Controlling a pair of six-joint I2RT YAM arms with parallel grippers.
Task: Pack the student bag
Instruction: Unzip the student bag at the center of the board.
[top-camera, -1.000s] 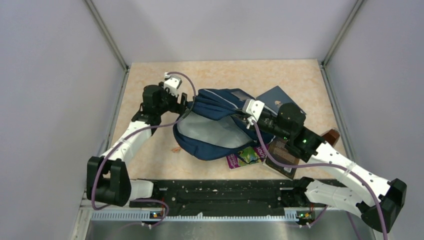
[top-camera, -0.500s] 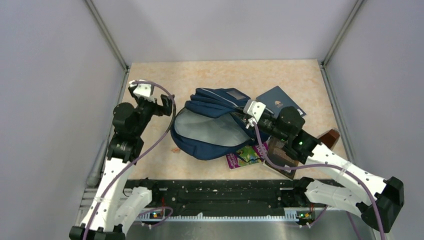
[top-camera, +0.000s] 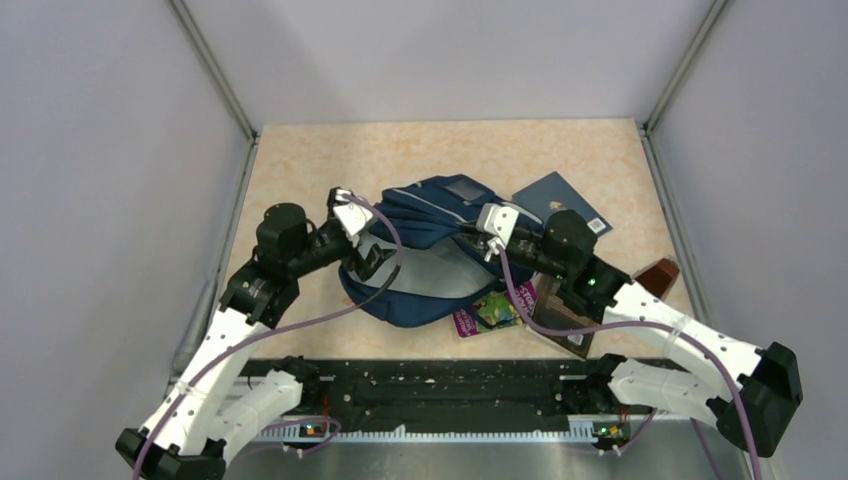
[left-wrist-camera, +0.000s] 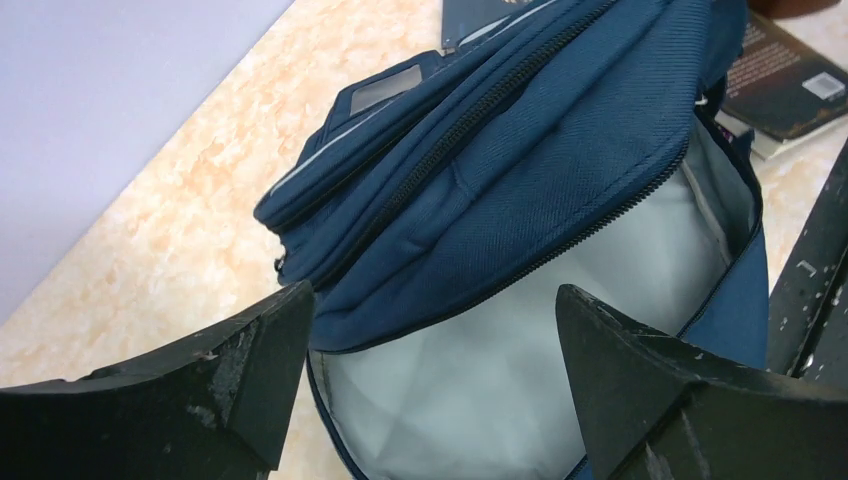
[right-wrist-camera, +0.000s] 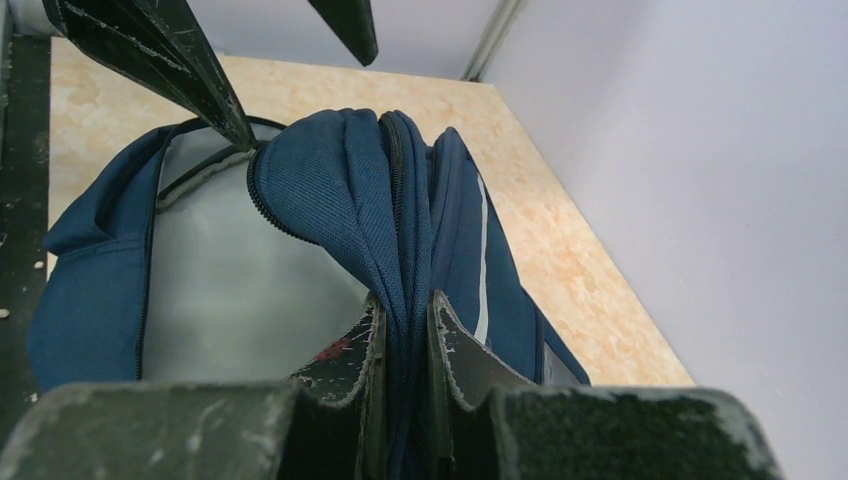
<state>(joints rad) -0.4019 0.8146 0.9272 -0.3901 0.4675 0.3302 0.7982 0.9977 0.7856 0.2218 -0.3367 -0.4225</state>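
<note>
- Top view: the left hand (top-camera: 370, 260) spreads wide at the open mouth of the backpack (top-camera: 425, 205). The right hand (top-camera: 468, 232) pinches its upper flap. A blue book (top-camera: 560, 195) lies just beyond that hand on the counter (top-camera: 300, 170).
- Left wrist: grey lining fills the gap between the spread fingers (left-wrist-camera: 230, 380).
- Right wrist: the fingers (right-wrist-camera: 350, 370) clamp a fold of navy fabric.

Left pincer (left-wrist-camera: 435, 290) spread wide; right pincer (right-wrist-camera: 407, 300) clamped nearly closed.
</note>
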